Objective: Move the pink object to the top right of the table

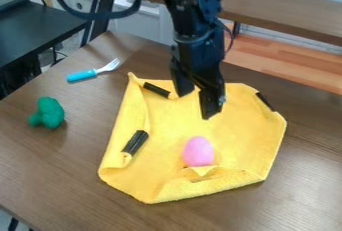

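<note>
The pink object [198,151], egg-shaped, rests on the lower middle part of a yellow cloth [170,140], just behind the cloth's folded front edge. My black gripper [194,106] hangs over the back half of the cloth, above and behind the pink object and apart from it. Its two fingers are spread, with nothing between them. Around the cloth lies the brown table [60,170].
Black clips [135,142] sit at the cloth's folded edges. Left of it are a green broccoli-like toy [47,112] and a fork with a blue handle [82,75]. A wooden bench [287,15] stands behind the table.
</note>
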Motion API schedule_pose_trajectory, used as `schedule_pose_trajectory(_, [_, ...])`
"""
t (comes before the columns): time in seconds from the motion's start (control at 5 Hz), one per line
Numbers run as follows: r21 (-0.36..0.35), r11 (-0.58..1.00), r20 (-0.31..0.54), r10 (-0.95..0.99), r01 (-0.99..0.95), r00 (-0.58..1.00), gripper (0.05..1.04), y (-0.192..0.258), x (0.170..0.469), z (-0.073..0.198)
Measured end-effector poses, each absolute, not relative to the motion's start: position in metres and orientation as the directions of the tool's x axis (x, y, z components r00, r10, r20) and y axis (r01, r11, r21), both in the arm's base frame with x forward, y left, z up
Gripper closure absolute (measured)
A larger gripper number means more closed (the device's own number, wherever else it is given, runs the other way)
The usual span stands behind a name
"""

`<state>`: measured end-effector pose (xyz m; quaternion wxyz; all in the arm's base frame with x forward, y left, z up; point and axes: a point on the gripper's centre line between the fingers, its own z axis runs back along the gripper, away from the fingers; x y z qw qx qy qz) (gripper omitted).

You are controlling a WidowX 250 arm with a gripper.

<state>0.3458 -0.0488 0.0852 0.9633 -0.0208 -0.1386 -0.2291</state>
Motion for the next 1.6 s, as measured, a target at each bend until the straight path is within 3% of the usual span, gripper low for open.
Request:
schedule_pose_trajectory(0.2, [0.037, 0.888, 0.251, -0.452, 0.458, 0.856, 0.084, -0.054, 0.341, 0.082])
schedule_pose_trajectory(0.8, [0.096, 0.876, 0.081, -0.480, 0.472, 0.874, 0.084, -0.055, 0.333, 0.034])
schedule_pose_trajectory(1.0, [0.086, 0.880, 0.023, -0.471, 0.467, 0.882, 0.084, -0.052, 0.327, 0.021])
schedule_pose_trajectory(1.2, [0.091, 0.879, 0.014, -0.472, 0.469, 0.882, 0.084, -0.053, 0.326, 0.019])
schedule_pose_trajectory(1.4, [0.085, 0.880, 0.003, -0.469, 0.467, 0.883, 0.128, -0.058, 0.324, 0.012])
schedule_pose_trajectory(1.6, [0.086, 0.881, 0.012, -0.467, 0.465, 0.884, 0.397, -0.058, 0.325, 0.012])
